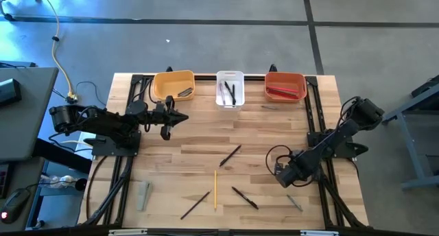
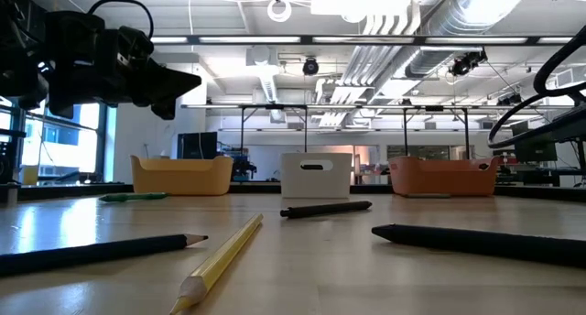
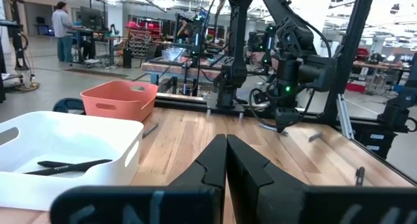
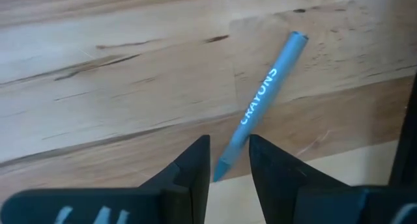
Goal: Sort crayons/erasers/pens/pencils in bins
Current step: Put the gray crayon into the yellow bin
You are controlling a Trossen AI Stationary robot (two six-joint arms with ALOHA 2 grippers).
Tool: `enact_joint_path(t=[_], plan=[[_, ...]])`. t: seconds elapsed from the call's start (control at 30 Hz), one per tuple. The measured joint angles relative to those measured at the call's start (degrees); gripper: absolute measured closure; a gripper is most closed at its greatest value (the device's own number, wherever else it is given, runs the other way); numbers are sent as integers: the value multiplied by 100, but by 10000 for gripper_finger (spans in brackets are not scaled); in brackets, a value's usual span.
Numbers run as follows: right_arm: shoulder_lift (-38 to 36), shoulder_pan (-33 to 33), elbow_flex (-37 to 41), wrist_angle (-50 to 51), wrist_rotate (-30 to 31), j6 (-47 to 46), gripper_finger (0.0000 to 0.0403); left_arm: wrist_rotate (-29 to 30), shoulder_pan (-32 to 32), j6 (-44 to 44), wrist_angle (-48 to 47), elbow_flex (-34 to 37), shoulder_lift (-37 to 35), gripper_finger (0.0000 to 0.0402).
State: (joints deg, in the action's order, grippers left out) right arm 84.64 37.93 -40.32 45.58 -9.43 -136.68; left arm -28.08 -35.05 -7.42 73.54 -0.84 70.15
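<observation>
Three bins stand at the far edge: a yellow-orange bin (image 1: 173, 85), a white bin (image 1: 230, 88) with black pens (image 3: 65, 166) in it, and a red-orange bin (image 1: 285, 85) with red pencils (image 1: 285, 92). On the table lie two black pens (image 1: 230, 155) (image 1: 195, 205) (image 1: 245, 197), a black pencil, a yellow pencil (image 1: 215, 189) and a light blue crayon (image 4: 264, 94). My right gripper (image 4: 228, 149) is open above the crayon's near tip (image 4: 221, 168), one finger on each side. My left gripper (image 1: 180, 117) is shut and empty, held up in front of the yellow-orange bin.
A grey eraser (image 1: 143, 195) lies near the table's near left corner. A green pen (image 2: 133, 197) lies on the table in the low view. A small thin stick (image 1: 269, 107) rests in front of the red-orange bin. Black frame rails (image 1: 322, 133) run along both table sides.
</observation>
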Motion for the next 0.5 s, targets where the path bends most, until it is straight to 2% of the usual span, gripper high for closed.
enact_joint_path(t=[0.17,0.5], plan=[[0,-81,0,86,-287,-83,307,0,0,-13,0,0,0,401],[6,-164,0,43,-12,22,307,-2,0,-11,0,0,0,401]])
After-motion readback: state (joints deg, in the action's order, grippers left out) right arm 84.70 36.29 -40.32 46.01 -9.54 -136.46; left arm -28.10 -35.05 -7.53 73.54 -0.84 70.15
